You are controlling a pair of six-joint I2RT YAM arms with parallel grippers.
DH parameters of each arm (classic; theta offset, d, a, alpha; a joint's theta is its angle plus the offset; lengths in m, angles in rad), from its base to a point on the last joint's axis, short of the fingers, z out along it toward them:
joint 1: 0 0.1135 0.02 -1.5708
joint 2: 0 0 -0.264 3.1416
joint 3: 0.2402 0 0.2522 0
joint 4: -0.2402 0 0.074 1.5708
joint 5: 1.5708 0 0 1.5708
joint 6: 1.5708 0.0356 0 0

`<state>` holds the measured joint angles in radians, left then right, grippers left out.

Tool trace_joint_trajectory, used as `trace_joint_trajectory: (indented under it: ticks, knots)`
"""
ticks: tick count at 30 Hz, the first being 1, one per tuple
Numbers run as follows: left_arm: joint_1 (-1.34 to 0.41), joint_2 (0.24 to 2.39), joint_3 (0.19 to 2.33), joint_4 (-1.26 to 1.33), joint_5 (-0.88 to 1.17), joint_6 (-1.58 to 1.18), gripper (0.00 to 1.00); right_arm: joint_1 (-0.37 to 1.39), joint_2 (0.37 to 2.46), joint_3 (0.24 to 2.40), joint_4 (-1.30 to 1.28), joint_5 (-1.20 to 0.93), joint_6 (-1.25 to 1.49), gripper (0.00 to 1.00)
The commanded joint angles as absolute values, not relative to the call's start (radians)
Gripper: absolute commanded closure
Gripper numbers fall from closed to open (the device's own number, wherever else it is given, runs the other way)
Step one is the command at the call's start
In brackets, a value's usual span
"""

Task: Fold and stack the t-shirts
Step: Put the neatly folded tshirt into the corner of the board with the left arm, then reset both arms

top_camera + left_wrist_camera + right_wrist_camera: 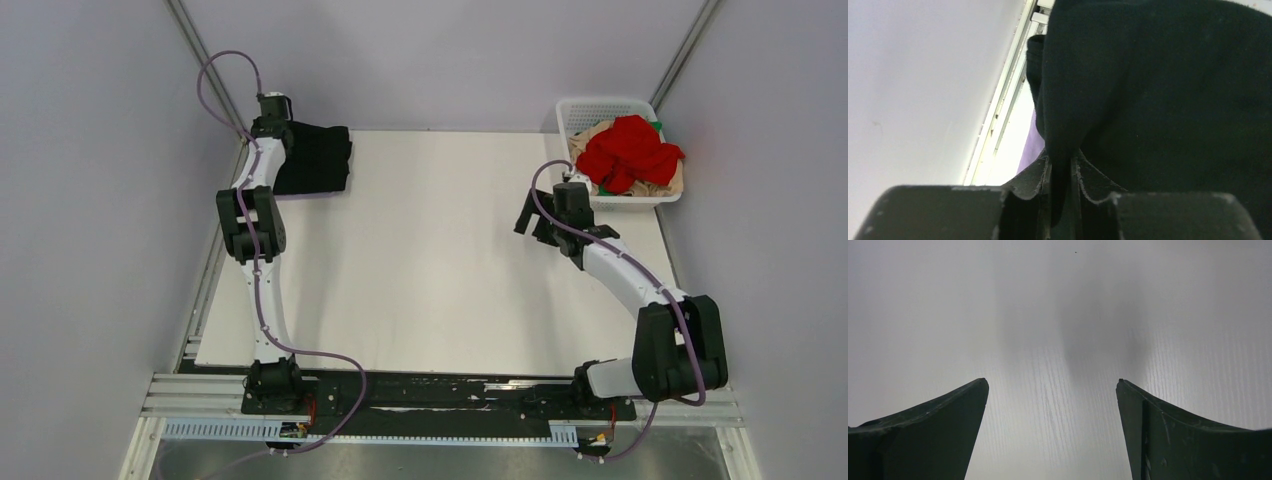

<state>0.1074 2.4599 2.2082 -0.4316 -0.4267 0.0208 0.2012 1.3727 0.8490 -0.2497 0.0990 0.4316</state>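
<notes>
A folded black t-shirt (pixel 318 157) lies at the table's far left corner. My left gripper (pixel 283 133) is at its left edge, shut on a fold of the black cloth (pixel 1158 90). A strip of lavender cloth (pixel 1029 152) shows beneath it in the left wrist view. A red t-shirt (pixel 628 150) lies piled on tan cloth (pixel 672 186), with a bit of green (pixel 655 124), in the white mesh basket (pixel 585 108) at the far right. My right gripper (pixel 527 212) is open and empty over bare table (pixel 1053 385), left of the basket.
Grey walls close in on both sides and behind. A metal rail (pixel 998 110) runs along the table's left edge beside the black shirt. The arm bases sit at the near edge.
</notes>
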Motion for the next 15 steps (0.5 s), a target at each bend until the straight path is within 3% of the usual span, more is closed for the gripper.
trace_joint_trajectory:
  ticks: [1,3,4,15]
  knots:
    - [0.13,2.459,2.261,-0.358,-0.476,-0.015,0.46,0.198,1.395,0.903,-0.249,0.114,0.44,0.0]
    - [0.131,2.458,2.265,-0.376,-0.49,-0.02,0.07,0.197,1.403,0.908,-0.25,0.11,0.442,0.0]
    - [0.131,2.452,2.27,-0.386,-0.493,-0.027,0.04,0.196,1.404,0.912,-0.251,0.109,0.444,0.0]
    - [0.118,2.161,2.154,-0.513,-0.468,-0.217,0.0,0.196,1.288,0.894,-0.256,0.09,0.472,0.0]
